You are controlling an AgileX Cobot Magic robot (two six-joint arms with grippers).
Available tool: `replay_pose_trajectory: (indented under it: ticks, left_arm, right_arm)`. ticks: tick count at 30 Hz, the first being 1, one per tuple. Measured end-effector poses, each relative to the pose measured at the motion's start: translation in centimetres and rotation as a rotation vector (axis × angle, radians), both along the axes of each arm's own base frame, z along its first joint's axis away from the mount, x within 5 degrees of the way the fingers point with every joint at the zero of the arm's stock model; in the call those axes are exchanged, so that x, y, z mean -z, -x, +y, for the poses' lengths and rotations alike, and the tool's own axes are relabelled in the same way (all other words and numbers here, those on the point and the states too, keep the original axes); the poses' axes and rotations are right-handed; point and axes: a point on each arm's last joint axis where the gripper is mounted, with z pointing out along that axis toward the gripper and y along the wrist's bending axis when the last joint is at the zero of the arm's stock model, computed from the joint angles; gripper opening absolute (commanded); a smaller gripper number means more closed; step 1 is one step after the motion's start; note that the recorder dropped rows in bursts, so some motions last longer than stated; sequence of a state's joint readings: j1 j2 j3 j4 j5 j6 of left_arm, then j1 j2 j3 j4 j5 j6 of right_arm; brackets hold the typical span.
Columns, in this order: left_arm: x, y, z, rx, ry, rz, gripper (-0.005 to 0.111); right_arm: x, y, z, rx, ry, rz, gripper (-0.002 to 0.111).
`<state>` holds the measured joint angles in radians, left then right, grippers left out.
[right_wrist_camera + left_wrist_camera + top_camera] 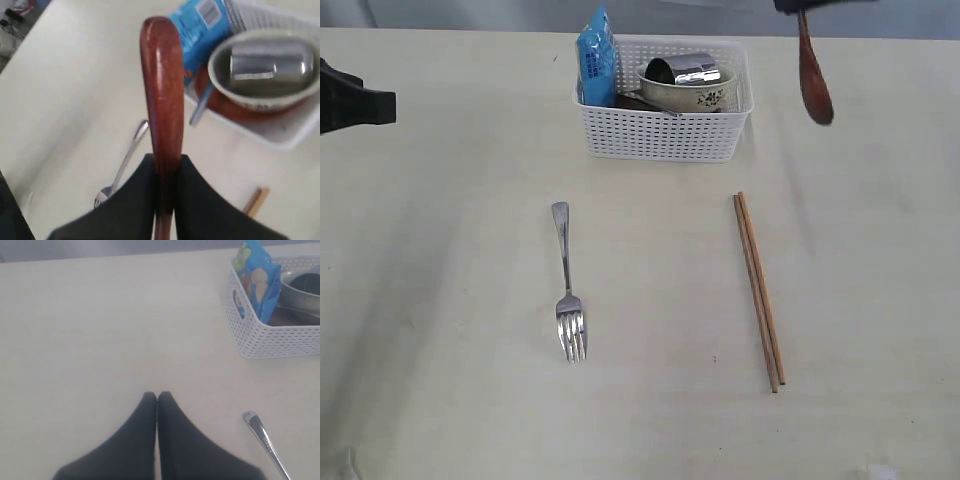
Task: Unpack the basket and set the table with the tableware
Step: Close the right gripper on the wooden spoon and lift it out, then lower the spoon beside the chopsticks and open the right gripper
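My right gripper [166,162] is shut on the handle of the red-brown wooden spoon [161,90], which hangs bowl-end down in the air [813,80] just right of the white basket [660,135]. The basket holds the floral bowl [705,98] with the steel mug [688,70] lying inside it, on a brown plate [220,102]. A steel fork [567,285] and brown chopsticks [758,290] lie on the table [450,380] in front of the basket. At the far left my left gripper [157,396] is shut and empty above bare table.
A blue snack packet [596,60] stands upright in the basket's left end. A grey handle [202,107], perhaps the knife, pokes out from under the bowl. Bare tabletop lies between fork and chopsticks and to the right of the chopsticks.
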<state>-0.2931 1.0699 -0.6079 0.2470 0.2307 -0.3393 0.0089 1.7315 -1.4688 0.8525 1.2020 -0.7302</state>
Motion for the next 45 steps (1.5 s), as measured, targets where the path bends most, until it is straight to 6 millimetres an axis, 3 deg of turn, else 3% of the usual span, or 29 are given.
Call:
replay_pose_trajectory:
  ticks: [7, 11, 17, 24, 32, 38, 45]
  left_arm:
    - [0.0, 0.0, 0.0, 0.0, 0.0, 0.0, 0.0]
    - [0.0, 0.0, 0.0, 0.0, 0.0, 0.0, 0.0]
    - [0.0, 0.0, 0.0, 0.0, 0.0, 0.0, 0.0]
    - [0.0, 0.0, 0.0, -0.005, 0.004, 0.005, 0.0]
    - [0.0, 0.0, 0.0, -0.005, 0.004, 0.005, 0.0]
    - [0.1, 0.0, 0.0, -0.006, 0.004, 0.008, 0.0]
    - [0.1, 0.1, 0.0, -0.008, 0.005, 0.011, 0.0]
  right_arm:
    - [2.0, 5.1, 0.1, 0.383, 0.351, 0.106, 0.0]
    - [3.2, 8.2, 2.4, 0.499, 0.486, 0.093, 0.0]
    - [5.8, 11.1, 7.2, 0.419, 0.56, 0.146, 0.0]
    - [8.8, 10.4, 8.5, 0.564, 0.622, 0.237, 0.0]
    - [12.9, 8.9, 9.1, 0.578, 0.713, 0.272, 0.0]
    - [13.8, 9.3, 11.0, 0.509, 0.695, 0.233, 0.0]
    - [13.9, 9.3, 10.9, 0.513, 0.719, 0.232, 0.0]
